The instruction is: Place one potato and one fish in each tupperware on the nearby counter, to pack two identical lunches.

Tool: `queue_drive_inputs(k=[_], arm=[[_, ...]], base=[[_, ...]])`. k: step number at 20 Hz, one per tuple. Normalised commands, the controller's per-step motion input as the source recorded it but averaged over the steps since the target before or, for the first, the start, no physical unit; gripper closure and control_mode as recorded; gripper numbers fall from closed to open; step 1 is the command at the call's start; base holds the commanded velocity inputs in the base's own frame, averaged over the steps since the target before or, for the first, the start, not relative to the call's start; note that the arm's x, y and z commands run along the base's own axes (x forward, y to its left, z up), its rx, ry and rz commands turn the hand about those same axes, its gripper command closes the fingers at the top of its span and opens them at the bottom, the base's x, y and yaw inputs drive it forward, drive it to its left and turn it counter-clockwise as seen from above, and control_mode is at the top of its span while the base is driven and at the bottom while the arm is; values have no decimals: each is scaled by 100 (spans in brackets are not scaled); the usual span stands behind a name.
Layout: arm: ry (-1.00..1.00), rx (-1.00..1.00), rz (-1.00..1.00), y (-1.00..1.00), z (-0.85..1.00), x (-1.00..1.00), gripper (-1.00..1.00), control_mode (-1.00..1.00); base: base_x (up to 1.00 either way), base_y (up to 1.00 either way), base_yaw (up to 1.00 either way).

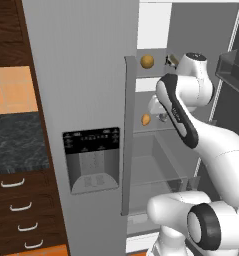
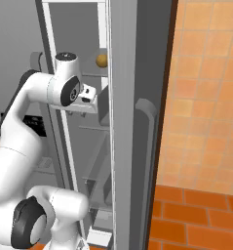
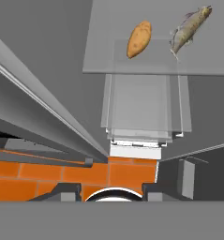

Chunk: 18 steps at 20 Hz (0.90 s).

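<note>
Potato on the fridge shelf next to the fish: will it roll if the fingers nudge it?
Probably. The potato is a smooth tapered oval lying on a flat glass shelf, so a sideways nudge may roll it. It looks rigid. The fish lies apart.

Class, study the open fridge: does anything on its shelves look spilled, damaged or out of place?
Nothing looks spilled or broken. An orange-brown potato and a grey-brown whole fish lie bare and apart on a clear glass shelf, unwrapped.

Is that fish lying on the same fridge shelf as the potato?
Yes, the fish and the potato lie side by side on one glass shelf.
</note>
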Motion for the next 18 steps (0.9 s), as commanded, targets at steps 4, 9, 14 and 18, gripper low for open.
queue_drive_inputs(k=[4,9,14,18], arm=[[-6,1,0,-18,9,-1,-100,-100],[-23,4,0,-38,64,-14,-100,-100],[-24,0,0,-6,62,7,-100,-100],[-14,-14,-1,-8,42,14,-100,-100]], base=[[0,0,0],[0,0,0],[0,0,0],[0,0,0]])
